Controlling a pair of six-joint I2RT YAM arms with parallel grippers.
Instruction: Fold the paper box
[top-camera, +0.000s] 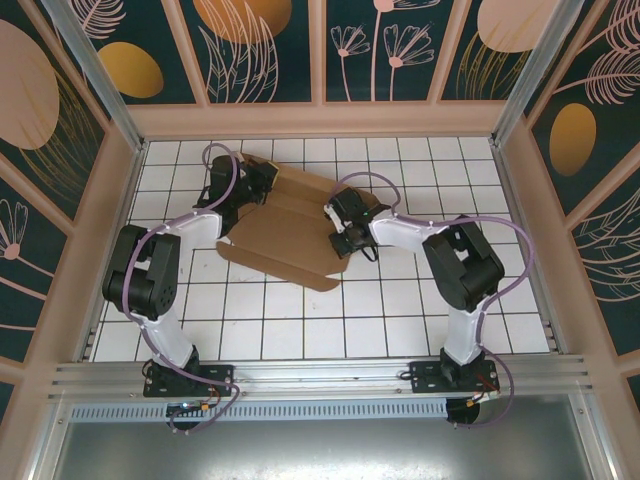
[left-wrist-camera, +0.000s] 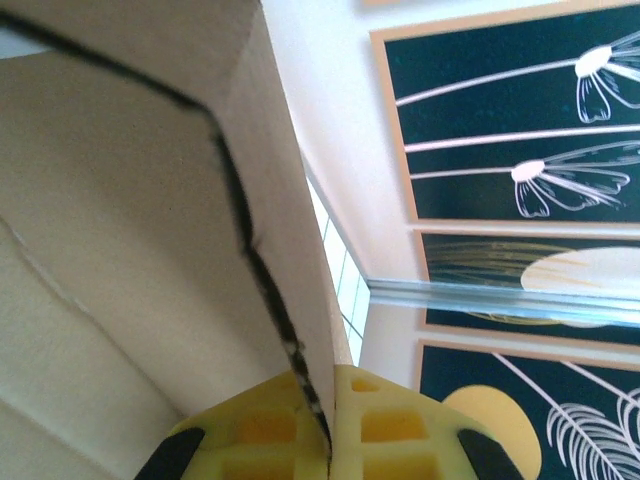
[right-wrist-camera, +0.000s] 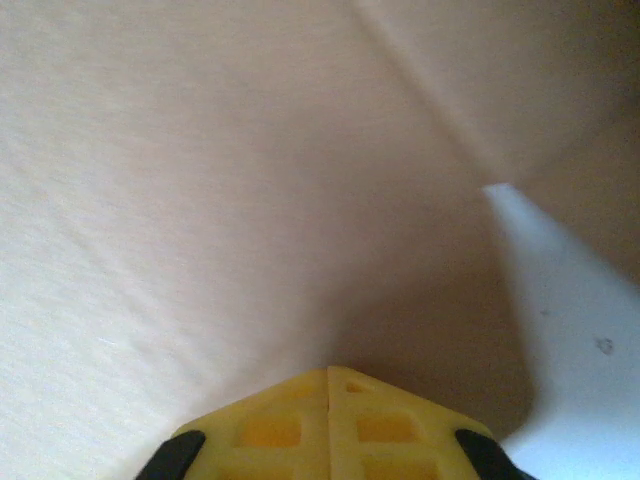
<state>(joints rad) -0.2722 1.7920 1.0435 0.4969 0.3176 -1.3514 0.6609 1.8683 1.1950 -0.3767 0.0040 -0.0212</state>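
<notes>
Left jaws: clamped on the box (left-wrist-camera: 120, 250). A card edge runs down between the yellow pads (left-wrist-camera: 260, 430), and the gripped panel appears raised.

Right jaws: the pads (right-wrist-camera: 270, 425) meet along a thin seam with no card seen between them, so closed and empty. The tips point at a broad panel (right-wrist-camera: 200, 180). Touching it or just short, cannot tell.

Box (top-camera: 290, 235): mid-counter (top-camera: 300, 320), part-folded, between the two wrists. Left jaws are at its far left corner, right jaws over its right half. The near flap lies flat toward the arm bases.

Step in hand (judged): raise a side panel about its crease while the other arm pins the base.
- Right tips should press just beside the crease, not on it.
- Left should swing the panel in an arc about the crease. A sideways pull would likely slide the sheet on the tiles.
- There is a dark cut line close to the left pads. Go gently there, since it may tear.

Around:
- Patterned walls (top-camera: 260, 50) close the counter in on three sides. The left wrist sits near the far left corner, so room to swing outward looks tight.
- Purple cables (top-camera: 215, 165) loop beside each wrist and could brush a raised flap.
- A metal rail (top-camera: 320, 375) runs along the near edge, well apart from the box.
</notes>
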